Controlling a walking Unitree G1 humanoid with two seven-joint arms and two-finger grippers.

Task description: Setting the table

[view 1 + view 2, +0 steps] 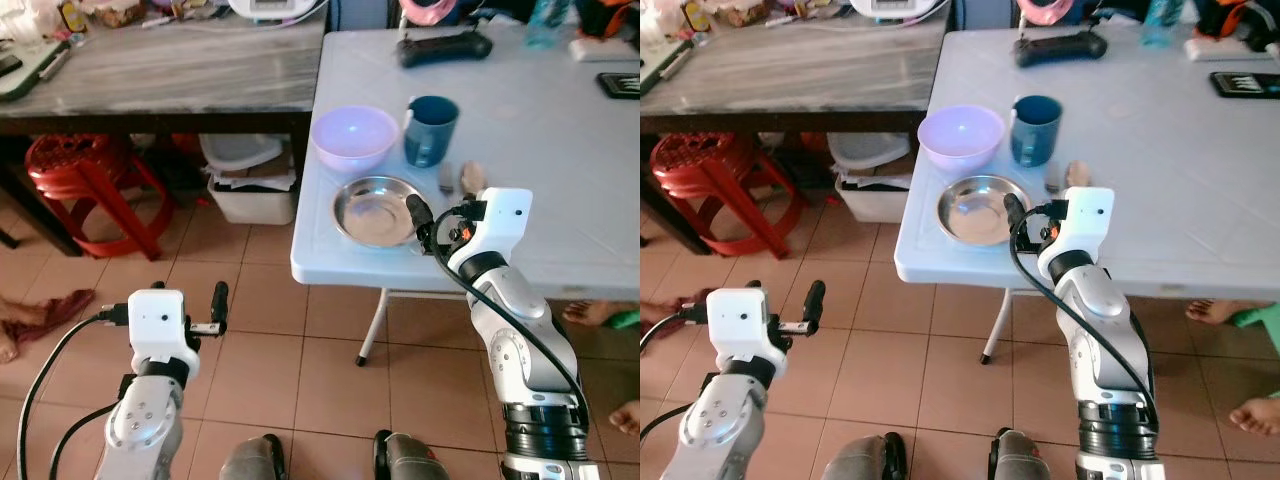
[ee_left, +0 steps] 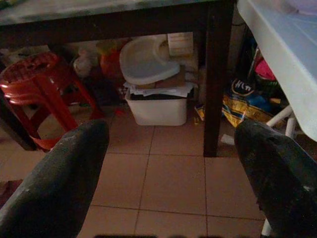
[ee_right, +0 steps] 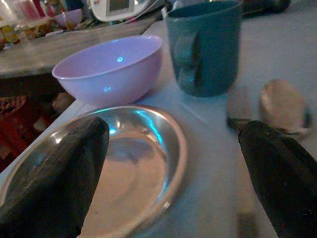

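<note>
At centre frame the right claw, released with fingers spread, hovers at the steel plate's right rim near the white surface's front edge, the lilac bowl and teal mug just behind, while the left claw, also released, hangs lower left above the floor.

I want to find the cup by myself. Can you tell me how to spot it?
Look at the white table, near its front left corner. Behind the shiny metal plate and right of the purple bowl stands the cup. It is the only dark blue thing there, tall with a handle.
</note>
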